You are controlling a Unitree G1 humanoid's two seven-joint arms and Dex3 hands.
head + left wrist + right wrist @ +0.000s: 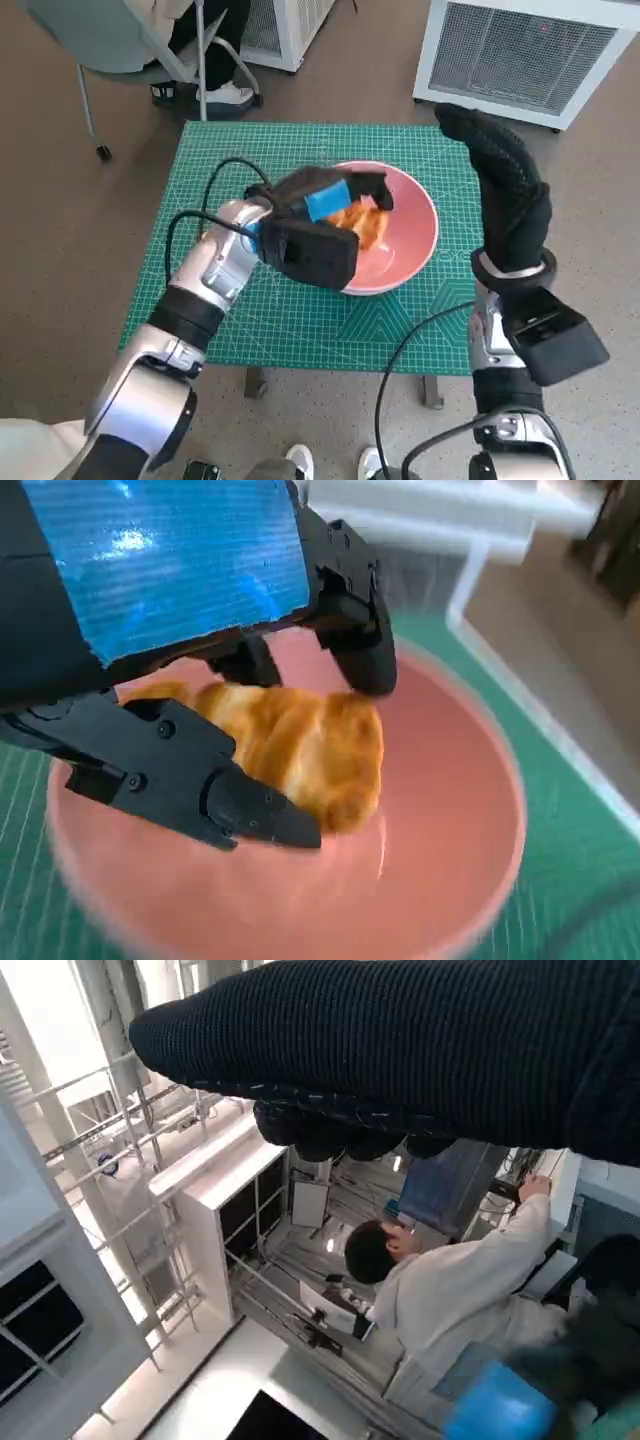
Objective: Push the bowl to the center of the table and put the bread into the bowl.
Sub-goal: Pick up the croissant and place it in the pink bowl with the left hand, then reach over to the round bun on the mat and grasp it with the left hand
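Fingers [250, 810] of left hand [325, 205] hold golden bread [310, 745] over pink bowl [440, 880].

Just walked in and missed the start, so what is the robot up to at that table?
The robot's left hand holds a piece of bread inside the pink bowl, which sits on the green cutting mat near the middle of the table. In the left wrist view the fingers are around the bread, not yet let go. The right hand is raised beside the bowl at the mat's edge, fingers extended, holding nothing. A person in a white coat is nearby.
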